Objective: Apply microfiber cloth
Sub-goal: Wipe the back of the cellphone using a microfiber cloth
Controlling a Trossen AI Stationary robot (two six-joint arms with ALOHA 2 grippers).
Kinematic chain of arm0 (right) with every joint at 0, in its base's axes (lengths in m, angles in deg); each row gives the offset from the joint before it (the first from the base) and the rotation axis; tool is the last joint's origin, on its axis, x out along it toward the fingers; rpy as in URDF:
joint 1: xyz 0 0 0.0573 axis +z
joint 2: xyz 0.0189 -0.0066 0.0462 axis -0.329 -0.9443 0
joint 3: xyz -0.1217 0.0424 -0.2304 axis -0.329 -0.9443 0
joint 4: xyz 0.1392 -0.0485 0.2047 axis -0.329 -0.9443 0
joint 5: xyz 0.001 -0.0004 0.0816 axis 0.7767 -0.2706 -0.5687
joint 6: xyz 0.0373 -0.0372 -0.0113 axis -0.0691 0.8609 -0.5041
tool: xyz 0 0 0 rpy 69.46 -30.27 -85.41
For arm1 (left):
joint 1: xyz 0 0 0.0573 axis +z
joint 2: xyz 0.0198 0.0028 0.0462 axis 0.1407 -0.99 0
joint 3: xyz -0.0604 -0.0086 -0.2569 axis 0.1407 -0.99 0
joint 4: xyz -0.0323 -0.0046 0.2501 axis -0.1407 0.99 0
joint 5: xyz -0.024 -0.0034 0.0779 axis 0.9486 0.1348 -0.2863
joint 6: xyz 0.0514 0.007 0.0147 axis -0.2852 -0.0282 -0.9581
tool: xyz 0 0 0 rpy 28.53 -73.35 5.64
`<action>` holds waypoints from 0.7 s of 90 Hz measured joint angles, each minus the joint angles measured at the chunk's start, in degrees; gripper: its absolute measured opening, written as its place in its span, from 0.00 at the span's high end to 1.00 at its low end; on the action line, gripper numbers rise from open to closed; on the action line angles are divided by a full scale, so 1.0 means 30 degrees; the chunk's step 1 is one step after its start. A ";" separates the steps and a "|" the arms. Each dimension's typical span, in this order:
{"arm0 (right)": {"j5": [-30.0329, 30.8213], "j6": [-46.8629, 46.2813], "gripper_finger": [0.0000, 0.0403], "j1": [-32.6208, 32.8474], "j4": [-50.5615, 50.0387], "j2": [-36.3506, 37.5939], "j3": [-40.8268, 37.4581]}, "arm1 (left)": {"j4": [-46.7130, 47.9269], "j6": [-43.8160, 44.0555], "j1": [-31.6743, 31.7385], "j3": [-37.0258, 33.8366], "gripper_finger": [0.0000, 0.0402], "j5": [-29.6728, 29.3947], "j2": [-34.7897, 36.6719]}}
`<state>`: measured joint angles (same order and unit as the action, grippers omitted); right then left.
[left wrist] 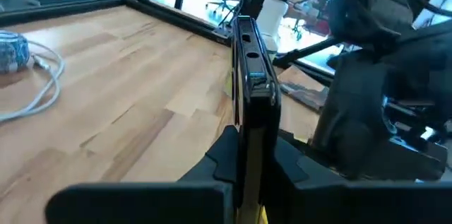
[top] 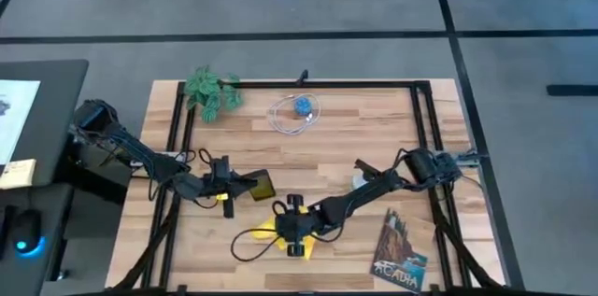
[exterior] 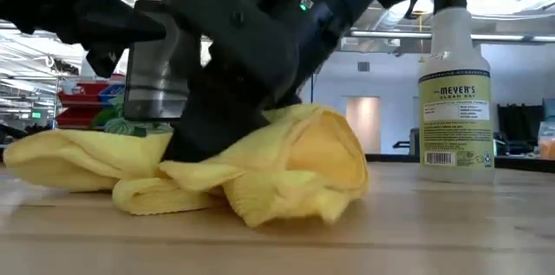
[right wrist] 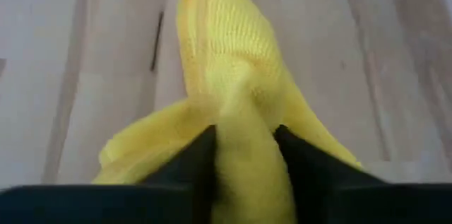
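On the left I see my left gripper over the tabletop. Its two fingers pinch a black phone by its thin edge, so the phone stands up on its side in the left wrist view. From above, the phone shows as a small dark, yellowish shape just past the gripper.

Farther back on the wood I see a green leafy plant near the far left corner. Next to it is a white cable in a loop with a small blue thing inside the loop.

In the middle, near the front edge, is my right gripper. It is down on the yellow microfiber cloth and squeezes a fold of it between its fingers. The cloth lies bunched up on the tabletop.

On the right, a spray bottle with a white and yellow label stands up, away from the cloth. I cannot tell what is inside it. A dark picture booklet lies flat near the front right corner.
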<state>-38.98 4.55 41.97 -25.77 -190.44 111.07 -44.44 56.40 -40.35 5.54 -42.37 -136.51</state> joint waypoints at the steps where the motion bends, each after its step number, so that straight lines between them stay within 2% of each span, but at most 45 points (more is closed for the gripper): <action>1: 0.0118 0.0069 0.92 0.0037 0.0021 0.0002 0.0000 | 0.0000 0.0071 0.0005 -0.0006 0.98 0.0000 -0.0026; 6: 0.1471 0.0444 0.96 0.0324 0.0134 0.0059 0.0000 | 0.0033 0.0356 0.0005 -0.0022 0.97 0.0029 -0.0097; 16: 0.5723 0.2141 0.97 0.1061 0.0080 0.0619 0.0498 | -0.0138 0.0833 0.0020 -0.0025 0.97 0.0160 -0.0221; 28: 1.2344 0.6363 0.99 0.1748 0.0667 0.1153 0.1941 | -0.0635 0.1023 0.0020 -0.0032 0.97 0.0422 -0.0442; 33: 1.4135 0.8344 0.99 0.1798 0.0494 0.1030 0.2387 | -0.1196 0.1038 0.0024 -0.0021 0.97 0.0642 -0.0471; 50: 1.4123 1.2465 0.99 0.0989 0.1396 0.0927 0.2492 | -0.3540 0.0269 0.0020 -0.0010 0.97 0.1449 -0.0659; 63: 1.3944 1.5098 1.00 0.0469 0.2543 0.0927 0.2470 | -0.3579 0.0171 0.0041 -0.0018 0.97 0.1485 -0.0715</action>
<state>2.85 49.85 43.37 -18.14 -187.66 118.48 -55.18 56.91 -40.23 5.48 -37.92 -138.66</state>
